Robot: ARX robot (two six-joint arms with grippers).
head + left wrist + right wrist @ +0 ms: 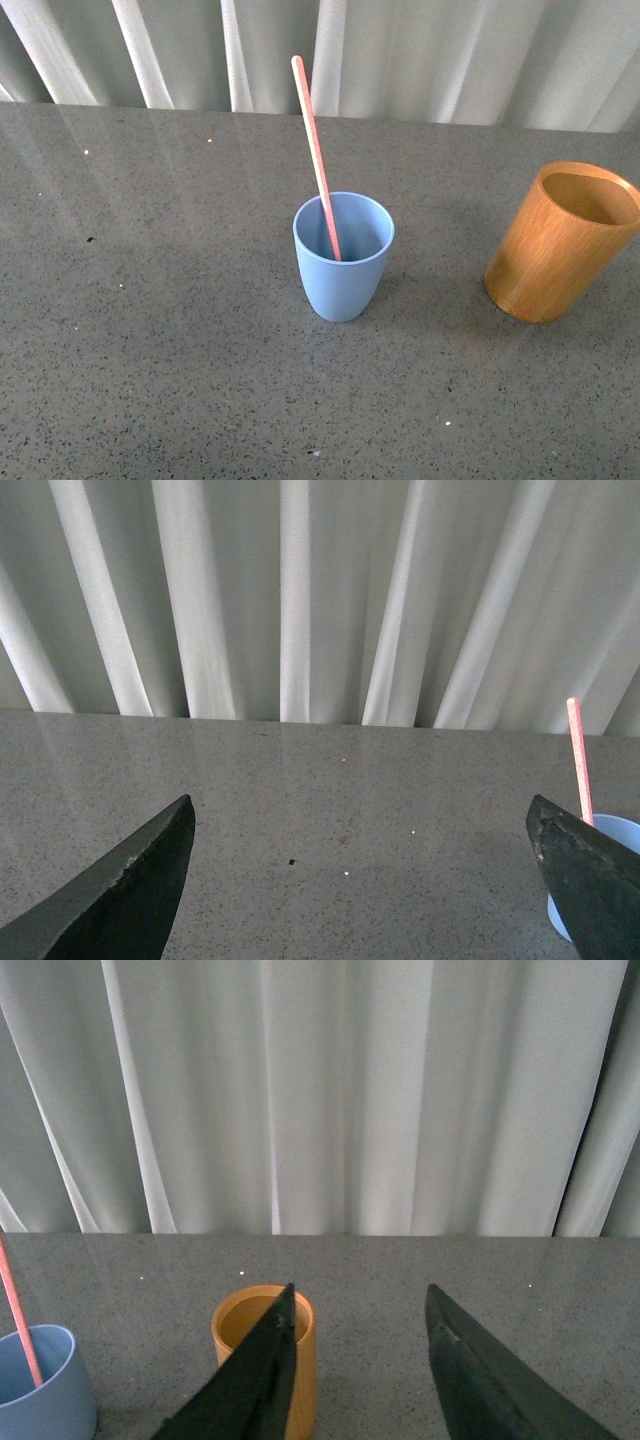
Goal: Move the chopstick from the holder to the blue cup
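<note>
The left gripper (360, 880), seen in its wrist view as two dark wedge-shaped fingers (120, 900) at the lower corners of the frame, stands wide apart with nothing between them but bare counter. The right gripper (355, 1370), in its own wrist view, shows two dark tapered fingers (250, 1385) rising from the bottom edge with a narrower gap, also holding nothing; one finger partly covers the orange-brown wooden cylinder holder (245, 1330) behind it. Neither arm appears in the front view. There, at the centre of the frame, the small light blue plastic cup (342, 258) stands upright on the grey speckled stone-look counter (150, 330), and the long thin pink-red chopstick (315, 150) rests inside it, its lower end against the inner wall and its upper end leaning toward the upper left, well above the rim. The holder (560, 243) stands at the right edge of the front view, apart from the cup, with nothing visible inside it. A pale pleated curtain (420, 55) hangs along the top of the frame behind the counter's far edge.
</note>
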